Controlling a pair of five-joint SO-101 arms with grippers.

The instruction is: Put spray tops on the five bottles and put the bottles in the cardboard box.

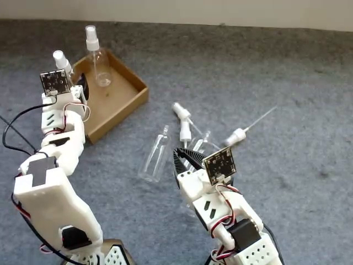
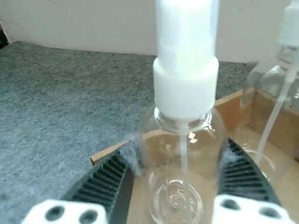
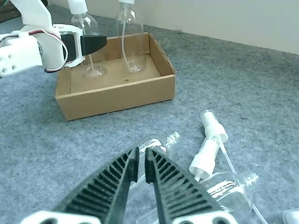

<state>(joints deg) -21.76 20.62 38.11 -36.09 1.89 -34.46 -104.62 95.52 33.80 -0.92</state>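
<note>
My left gripper (image 2: 175, 161) pinches the capped bottle (image 2: 184, 135) by its body, inside the cardboard box (image 1: 138, 91), near a second capped bottle (image 1: 101, 63). My right gripper (image 3: 141, 156) is pressed together and empty, near a loose bottle (image 1: 154, 154) outside the box. I judge the clear bottles to be light, slippery and easily squeezed, so I would hold them mid-body, gently.

grey felt-like table cover (image 1: 287, 83), pale wall (image 1: 220, 10) along its far edge
</note>
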